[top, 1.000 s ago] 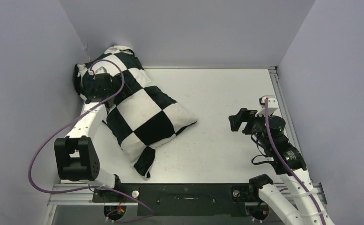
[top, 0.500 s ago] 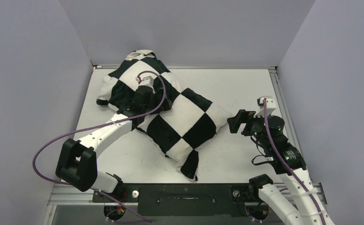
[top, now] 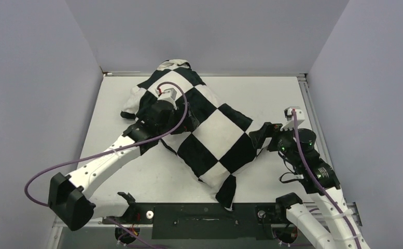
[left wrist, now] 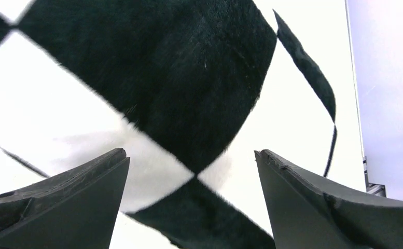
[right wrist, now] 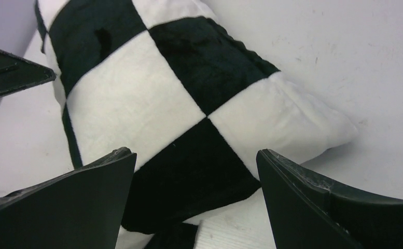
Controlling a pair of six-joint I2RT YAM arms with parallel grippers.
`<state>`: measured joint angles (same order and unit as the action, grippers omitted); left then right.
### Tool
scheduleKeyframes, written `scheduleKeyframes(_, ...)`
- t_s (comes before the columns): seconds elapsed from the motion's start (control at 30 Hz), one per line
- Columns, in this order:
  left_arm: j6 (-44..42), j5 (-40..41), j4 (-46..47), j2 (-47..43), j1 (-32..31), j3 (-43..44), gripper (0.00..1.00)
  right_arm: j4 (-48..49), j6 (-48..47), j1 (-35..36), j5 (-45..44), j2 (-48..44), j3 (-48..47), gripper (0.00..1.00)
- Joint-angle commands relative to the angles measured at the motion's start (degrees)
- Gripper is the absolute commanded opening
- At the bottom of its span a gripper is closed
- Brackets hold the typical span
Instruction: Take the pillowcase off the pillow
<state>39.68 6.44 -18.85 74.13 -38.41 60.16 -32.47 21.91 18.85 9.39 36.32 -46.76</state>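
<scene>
Pillowcase — one, checkered, on one table

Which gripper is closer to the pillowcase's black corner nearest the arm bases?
Right. The right gripper is beside the pillowcase's right edge, by its white right corner; the left gripper is over its middle, toward the left edge.

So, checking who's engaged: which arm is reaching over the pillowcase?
The left arm, open jaws over the checkered pillowcase's middle; the right arm is only at its right edge.

No readable text, label, brand, number or sign shows anywhere.
</scene>
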Motion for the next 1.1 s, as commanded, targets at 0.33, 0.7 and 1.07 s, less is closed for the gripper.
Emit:
scheduleKeyframes(0.33,2.1,-1.1,-9.4,-22.4,10.7,-9.9,0.96,7.8,-2.3,0.3,3.7,10.6,-5.8,0.9)
scheduleKeyframes(0.7,1.9,-7.6,1.9,-12.4,14.0,-8.2,0.96,12.2,-3.6,0.3,6.8,34.6,-11.3,0.9)
scheduleKeyframes(1.07,-1.5,-17.6,8.1,13.1,14.7,7.1,0.96,12.1,2.9,6.1,12.6,26.6,2.7,0.9)
